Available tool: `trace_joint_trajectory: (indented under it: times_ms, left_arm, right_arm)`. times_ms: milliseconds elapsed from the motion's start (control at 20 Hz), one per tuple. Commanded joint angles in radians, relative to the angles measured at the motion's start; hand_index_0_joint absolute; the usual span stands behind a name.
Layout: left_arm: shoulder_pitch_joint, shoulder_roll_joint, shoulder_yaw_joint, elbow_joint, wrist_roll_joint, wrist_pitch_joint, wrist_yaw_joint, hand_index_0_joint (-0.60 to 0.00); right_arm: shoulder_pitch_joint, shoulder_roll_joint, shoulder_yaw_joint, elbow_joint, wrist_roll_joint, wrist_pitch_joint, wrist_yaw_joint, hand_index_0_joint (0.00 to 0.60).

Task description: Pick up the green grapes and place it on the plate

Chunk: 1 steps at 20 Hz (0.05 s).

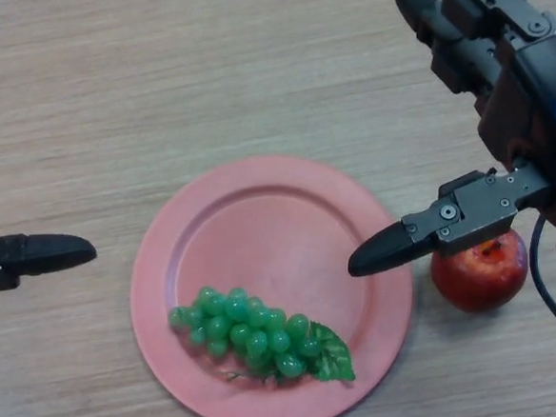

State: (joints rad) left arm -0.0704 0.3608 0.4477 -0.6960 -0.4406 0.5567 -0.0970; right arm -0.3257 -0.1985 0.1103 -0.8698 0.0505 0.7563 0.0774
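A bunch of green grapes (258,336) with a green leaf lies on the lower part of a pink plate (269,219) in the middle of the wooden table. My right hand (499,88) hovers above the plate's right edge, fingers straight and spread, its thumb (404,243) reaching over the rim. It holds nothing and is apart from the grapes. My left hand (33,254) shows only as a dark finger at the left edge, left of the plate.
A red apple (481,273) sits on the table just right of the plate, partly under my right hand's thumb. The wooden table (202,71) stretches beyond the plate.
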Motion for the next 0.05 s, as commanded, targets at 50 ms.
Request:
trace_joint_trajectory:
  times_ms: [50]
  left_arm:
    - [-0.025,0.056,0.041,-0.081,-0.011,-0.096,-0.003,0.000]
  right_arm:
    - [-0.035,-0.010,-0.051,-0.032,-0.011,-0.109,0.024,0.000]
